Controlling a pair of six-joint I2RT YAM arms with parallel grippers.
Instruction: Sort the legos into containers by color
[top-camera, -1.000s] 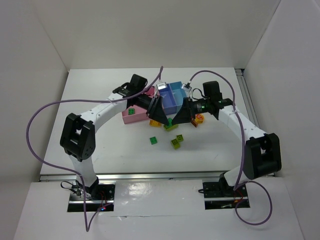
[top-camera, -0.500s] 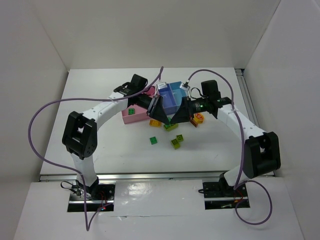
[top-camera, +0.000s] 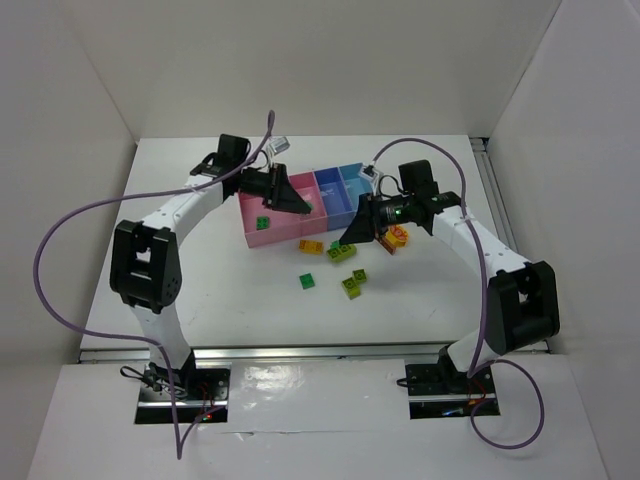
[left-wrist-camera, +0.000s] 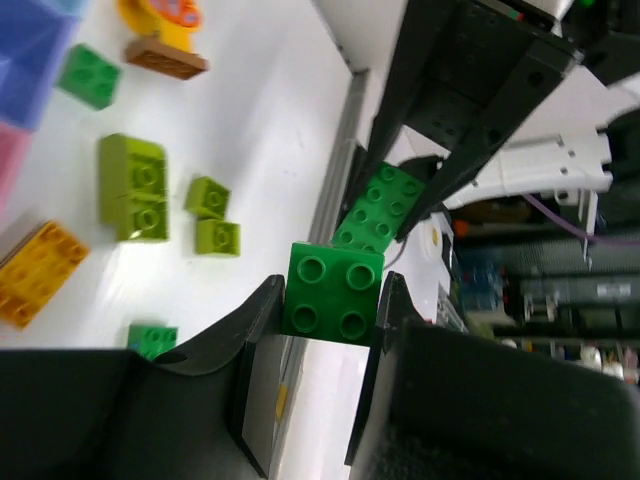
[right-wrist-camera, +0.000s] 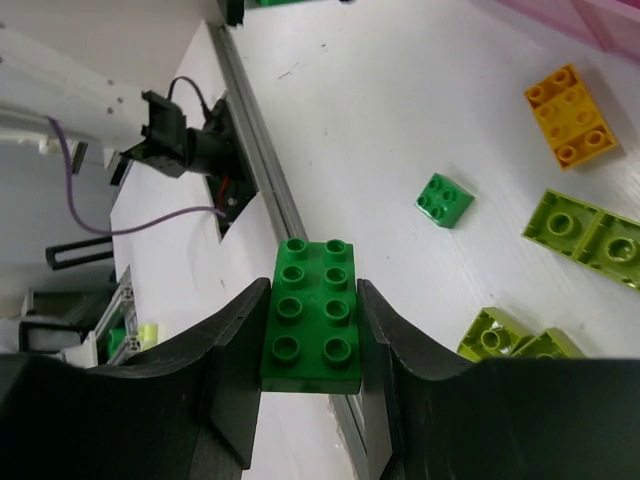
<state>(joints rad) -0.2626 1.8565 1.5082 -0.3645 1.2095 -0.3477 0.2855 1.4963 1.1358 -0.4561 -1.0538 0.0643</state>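
— As we count outward from the containers (top-camera: 330, 200), what does each claw carry?

— Item one: left claw (left-wrist-camera: 333, 290), jaws part-way closed and pressing both sides of a square dark green brick (left-wrist-camera: 330, 315). From above, we see it over the pink end of the containers.

— And the other?

— Item two: right claw (right-wrist-camera: 313, 300), drawn in tight on a long dark green brick (right-wrist-camera: 310, 350), eight studs showing. We place it just off the near side of the containers, toward their blue end.

— What do we enter as loose?

— On the worktop (top-camera: 200, 290), all on the near side of the containers:
- one orange-yellow brick (top-camera: 311, 246), beside one lime-green brick (top-camera: 341, 252)
- farther out, one small dark green brick (top-camera: 307, 281) and a touching lime-green pair (top-camera: 353, 283)

We also list one green brick (top-camera: 262, 221) inside the wide pink bin (top-camera: 280, 237).
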